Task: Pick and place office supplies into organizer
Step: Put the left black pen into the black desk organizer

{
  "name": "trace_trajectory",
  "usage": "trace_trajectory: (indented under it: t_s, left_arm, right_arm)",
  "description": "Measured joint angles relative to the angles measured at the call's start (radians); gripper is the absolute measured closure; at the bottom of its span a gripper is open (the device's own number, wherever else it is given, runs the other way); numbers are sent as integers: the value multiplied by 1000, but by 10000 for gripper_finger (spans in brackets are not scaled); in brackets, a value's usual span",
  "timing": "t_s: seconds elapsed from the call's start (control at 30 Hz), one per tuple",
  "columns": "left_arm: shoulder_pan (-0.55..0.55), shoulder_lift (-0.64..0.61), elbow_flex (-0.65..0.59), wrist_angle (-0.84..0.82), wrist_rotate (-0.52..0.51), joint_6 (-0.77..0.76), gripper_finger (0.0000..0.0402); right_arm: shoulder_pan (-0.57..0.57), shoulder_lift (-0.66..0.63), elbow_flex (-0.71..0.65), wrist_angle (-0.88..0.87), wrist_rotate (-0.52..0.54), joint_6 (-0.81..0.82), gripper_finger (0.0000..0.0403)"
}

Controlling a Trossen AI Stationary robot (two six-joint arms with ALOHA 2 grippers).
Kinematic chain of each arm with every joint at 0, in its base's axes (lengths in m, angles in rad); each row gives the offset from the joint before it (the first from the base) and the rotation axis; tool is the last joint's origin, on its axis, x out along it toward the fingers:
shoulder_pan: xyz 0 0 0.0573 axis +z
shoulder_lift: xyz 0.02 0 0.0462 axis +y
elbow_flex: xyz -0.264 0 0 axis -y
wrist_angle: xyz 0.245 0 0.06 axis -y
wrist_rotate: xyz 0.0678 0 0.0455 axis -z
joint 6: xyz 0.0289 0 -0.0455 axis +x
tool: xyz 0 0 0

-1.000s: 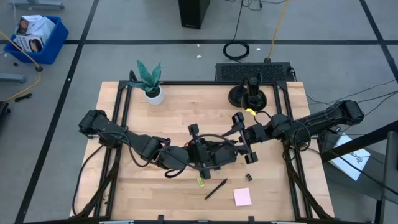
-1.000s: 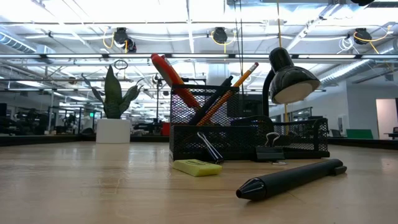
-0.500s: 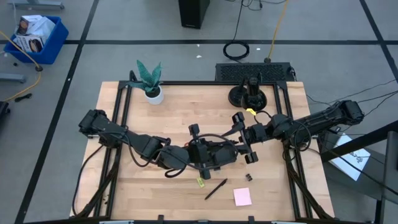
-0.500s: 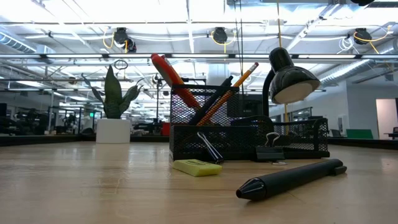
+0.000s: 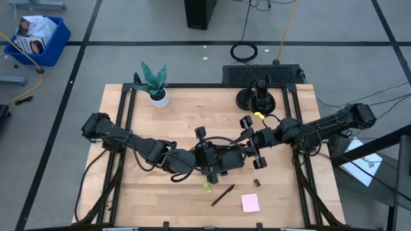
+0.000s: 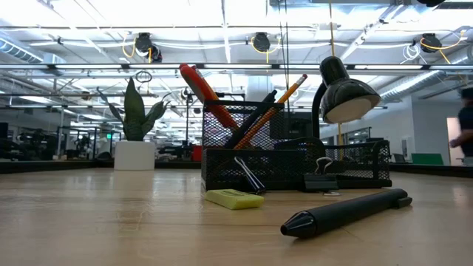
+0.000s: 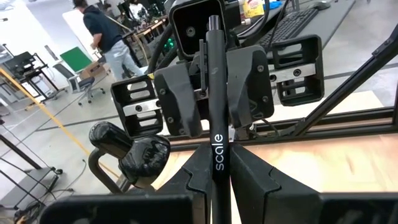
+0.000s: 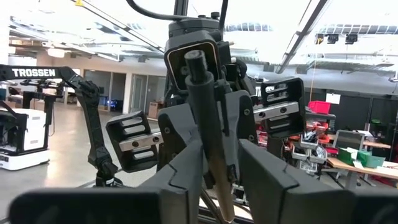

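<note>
The step in hand looks like a handover of a slim black pen [image 7: 216,124] above the middle of the tabletop [image 5: 128,192]; the left pincer [image 7: 217,180] is clamped tight on the barrel, and the right pincer [image 8: 214,180] faces it head-on with the same pen running through it; whether the right one grips yet I cannot tell.

My judgement of the next move: one pincer must have firm hold before the other lets go; then the pen goes tip-down into the organizer [image 6: 295,166], which the arms mostly hide from above.

The organizer's tall mesh cup holds the red-handled scissors [image 6: 203,89], an orange pencil [image 6: 284,92] and dark pens, all leaning; a black clip [image 6: 319,181] sits at the foot of the low section, inside or just outside I cannot tell.

Loose on the tabletop, towards five and six o'clock: a second black pen [image 5: 223,194], the yellow-green piece [image 5: 207,187], a small black clip [image 5: 257,183] and the pink sticky-note pad [image 5: 250,203].
</note>
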Motion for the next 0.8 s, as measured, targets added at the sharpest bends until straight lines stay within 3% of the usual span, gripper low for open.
trace_trajectory:
  t_s: [0.3,0.8]
  left_arm:
    - [0,0,0,0,0,-7,355]
    - [0,0,0,-1,2,-17,355]
  right_arm:
    - [0,0,0,0,-2,-30,375]
    - [0,0,0,6,0,-41,378]
